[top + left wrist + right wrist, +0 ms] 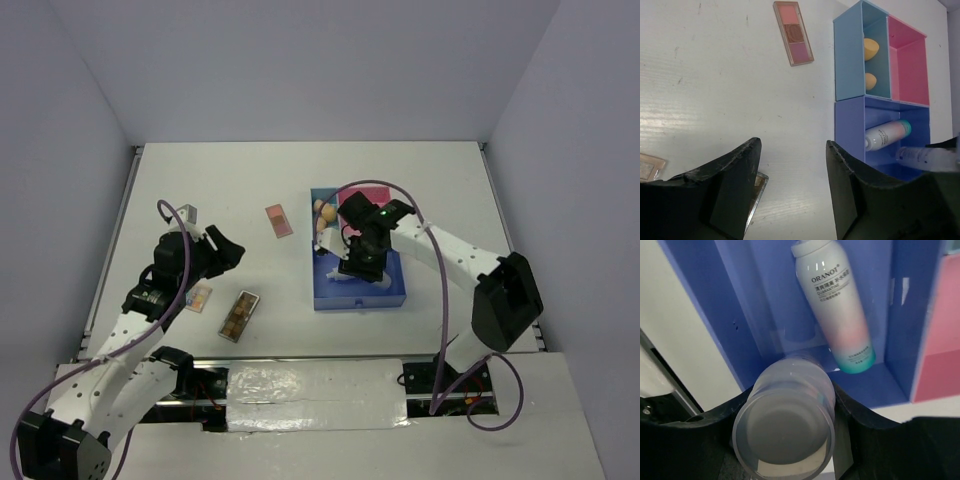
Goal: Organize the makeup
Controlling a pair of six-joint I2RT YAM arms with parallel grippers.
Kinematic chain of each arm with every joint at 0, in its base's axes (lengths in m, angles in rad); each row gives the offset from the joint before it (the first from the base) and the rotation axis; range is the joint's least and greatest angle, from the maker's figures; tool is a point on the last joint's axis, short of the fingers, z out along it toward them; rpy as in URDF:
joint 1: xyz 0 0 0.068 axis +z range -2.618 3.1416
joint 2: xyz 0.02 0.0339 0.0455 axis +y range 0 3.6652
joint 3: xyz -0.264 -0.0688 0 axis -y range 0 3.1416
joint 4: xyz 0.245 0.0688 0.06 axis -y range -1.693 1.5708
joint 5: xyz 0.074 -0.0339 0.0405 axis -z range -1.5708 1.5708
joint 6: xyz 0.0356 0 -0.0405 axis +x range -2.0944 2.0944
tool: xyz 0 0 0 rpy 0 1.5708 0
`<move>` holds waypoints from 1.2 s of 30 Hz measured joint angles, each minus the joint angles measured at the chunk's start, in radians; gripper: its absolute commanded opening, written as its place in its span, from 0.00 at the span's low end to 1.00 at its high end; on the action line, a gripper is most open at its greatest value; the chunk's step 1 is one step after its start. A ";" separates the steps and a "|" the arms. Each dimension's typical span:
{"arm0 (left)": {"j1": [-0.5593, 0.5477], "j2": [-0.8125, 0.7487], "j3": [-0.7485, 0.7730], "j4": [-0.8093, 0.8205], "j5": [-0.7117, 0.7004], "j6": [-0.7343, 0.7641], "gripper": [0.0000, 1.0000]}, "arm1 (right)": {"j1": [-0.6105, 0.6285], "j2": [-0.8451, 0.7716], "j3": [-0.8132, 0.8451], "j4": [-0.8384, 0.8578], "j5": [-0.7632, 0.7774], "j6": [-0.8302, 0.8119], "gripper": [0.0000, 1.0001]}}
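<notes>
My right claw (pixel 785 455) is clamped round the tube (pixel 783 422), which hangs over the tray's (pixel 735 300) purple bay, just beside the bottle (pixel 835 310) lying there. I judge the tube light, stiff and slick, so best gripped mid-barrel, not by the cap. My left claw (pixel 792 195) stands released and empty over the table, with the brown palette (pixel 760 187) beneath it. The palette is thin, so I'd pinch its long edges.
</notes>
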 measured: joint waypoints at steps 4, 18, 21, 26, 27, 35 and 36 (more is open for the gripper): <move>0.000 0.000 0.000 -0.004 0.000 0.000 0.68 | 0.031 0.076 -0.019 0.019 0.088 0.013 0.44; 0.000 0.101 0.000 0.024 0.016 0.004 0.50 | 0.050 0.073 -0.021 0.034 0.182 0.026 1.00; 0.000 0.170 0.020 0.037 0.040 0.010 0.25 | 0.040 0.000 -0.013 0.053 0.180 0.031 1.00; 0.000 0.352 0.156 0.062 0.089 0.049 0.39 | -0.118 -0.113 0.095 0.132 0.055 0.100 0.92; 0.000 0.399 0.196 0.065 0.097 0.061 0.49 | -0.183 -0.114 0.141 0.136 0.001 0.117 0.83; -0.050 0.845 0.619 -0.056 0.043 0.119 0.86 | -0.473 -0.082 0.215 0.161 -0.327 0.232 0.49; -0.064 0.908 0.679 -0.093 0.024 0.125 0.87 | -0.474 -0.092 0.188 0.172 -0.353 0.242 0.55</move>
